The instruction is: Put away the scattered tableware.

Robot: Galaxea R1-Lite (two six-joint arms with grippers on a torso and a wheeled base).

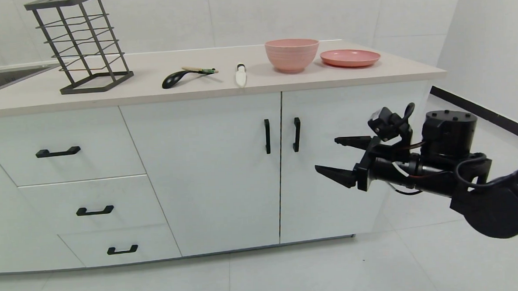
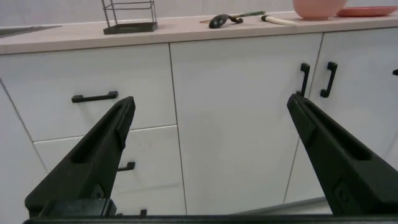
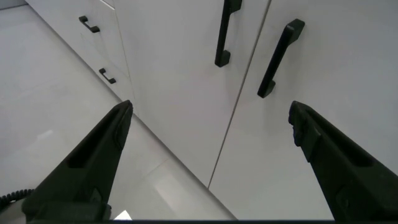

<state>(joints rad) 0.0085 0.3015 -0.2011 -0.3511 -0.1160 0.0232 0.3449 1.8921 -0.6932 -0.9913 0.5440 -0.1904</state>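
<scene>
On the countertop (image 1: 152,95) lie a black spoon (image 1: 174,79), a wooden-handled utensil (image 1: 199,70) and a white-handled knife (image 1: 240,75). Right of them stand a pink bowl (image 1: 292,54) and a pink plate (image 1: 350,57). My right gripper (image 1: 337,155) hangs open in front of the right cabinet door, below counter height, holding nothing; the two black door handles (image 3: 273,59) lie ahead of it. My left gripper (image 2: 208,106) is open and faces the cabinet front, with the spoon (image 2: 219,22) and the bowl (image 2: 318,7) far off on the counter.
A black wire rack (image 1: 85,43) stands at the counter's left, beside a sink (image 1: 2,78). Three drawers with black handles (image 1: 58,151) fill the left cabinet. The double doors (image 1: 281,162) are closed. Tiled floor lies in front.
</scene>
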